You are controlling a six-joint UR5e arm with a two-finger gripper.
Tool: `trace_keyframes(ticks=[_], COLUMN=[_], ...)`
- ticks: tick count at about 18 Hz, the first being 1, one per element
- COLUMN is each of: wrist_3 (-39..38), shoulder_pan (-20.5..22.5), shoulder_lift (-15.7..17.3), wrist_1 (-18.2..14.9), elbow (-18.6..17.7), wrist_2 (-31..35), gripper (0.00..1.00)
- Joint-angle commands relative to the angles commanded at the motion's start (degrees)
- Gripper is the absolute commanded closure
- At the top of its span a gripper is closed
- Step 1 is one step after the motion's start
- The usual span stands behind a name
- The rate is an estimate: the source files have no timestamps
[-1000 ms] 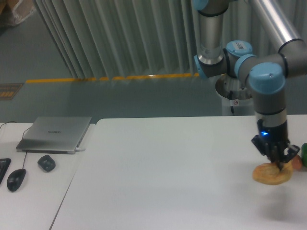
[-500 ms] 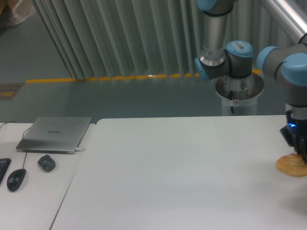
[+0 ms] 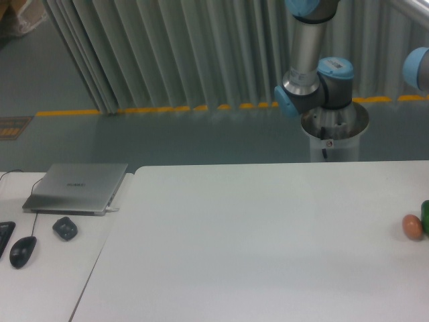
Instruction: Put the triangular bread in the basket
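- On the small desk at about eight o'clock lay a mouse (image 3: 23,251), a dark puck-shaped gadget (image 3: 65,229) and a closed laptop (image 3: 76,187); none of these stood in the way of the job.
- The white worktop (image 3: 248,235) was mostly bare. At its three o'clock edge sat a small reddish-orange ball (image 3: 412,227), touching or just beside a green object (image 3: 425,216) cut off by the frame.
- The triangular bread was not in view, nor was any basket. Both, if present, lay past the right border.
- The pincer was out of view too, so whether it was clenched on the bread or released could not be told. Only the arm's elbow joints (image 3: 315,84) and a sliver of blue cap (image 3: 419,67) showed, toward one and two o'clock.
- The risk, as I judged it: any carry or release would happen unseen, so a slipped bun or a drop missing the basket would go unnoticed.
- A low sweep near three o'clock could also knock the ball off the worktop.
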Motion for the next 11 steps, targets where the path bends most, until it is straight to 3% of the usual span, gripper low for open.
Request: trace_keyframes(ticks=[11], wrist_3=[-0.09], shoulder_pan=[3.35], shoulder_lift=[-6.23], wrist_1=[8.16], elbow=[2.73], wrist_2=[0.09], gripper=[0.76])
